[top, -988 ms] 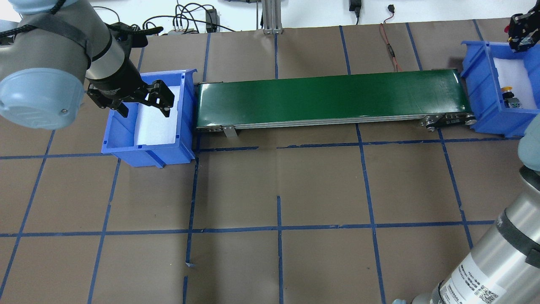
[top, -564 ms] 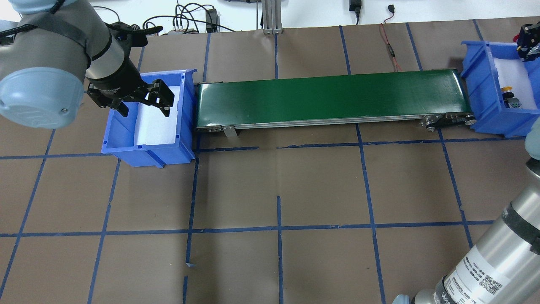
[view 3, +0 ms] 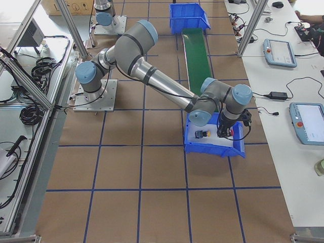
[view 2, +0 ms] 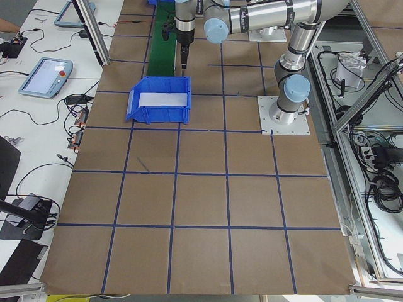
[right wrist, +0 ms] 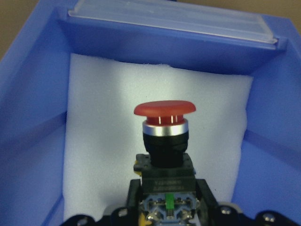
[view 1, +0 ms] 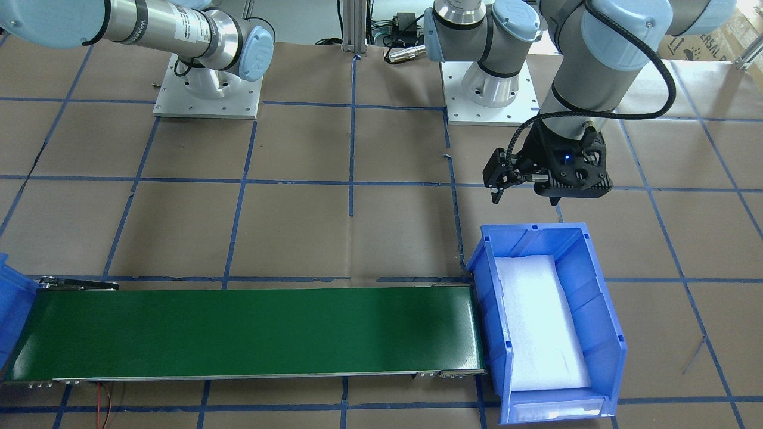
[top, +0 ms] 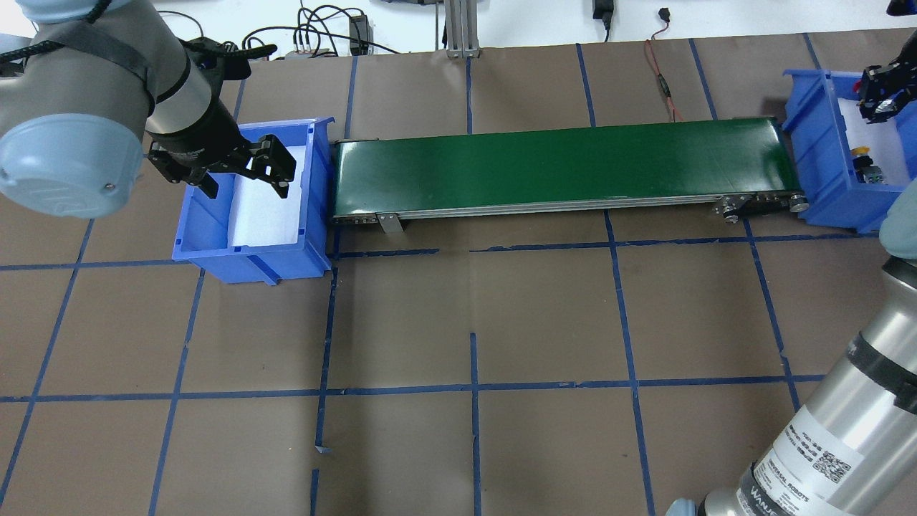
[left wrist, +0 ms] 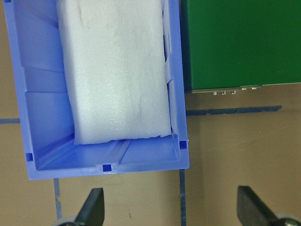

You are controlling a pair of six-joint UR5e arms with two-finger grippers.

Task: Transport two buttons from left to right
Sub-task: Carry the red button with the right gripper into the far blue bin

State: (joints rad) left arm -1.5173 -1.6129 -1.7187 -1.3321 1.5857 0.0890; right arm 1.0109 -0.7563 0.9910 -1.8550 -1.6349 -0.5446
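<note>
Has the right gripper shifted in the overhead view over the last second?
Yes. The right gripper has moved down the view, from above the far rim of the right blue bin to over its white foam.

The right jaws, clamping the red button (right wrist: pixel 164 109), have dropped toward the bin (top: pixel 813 136).

Red button (right wrist: pixel 164 109) held by its body above foam (right wrist: pixel 101 122); yellow button (top: pixel 862 153) lies there.

Opposed downward views sharing green belt (view 1: pixel 250 330) (top: pixel 566 168)
</note>
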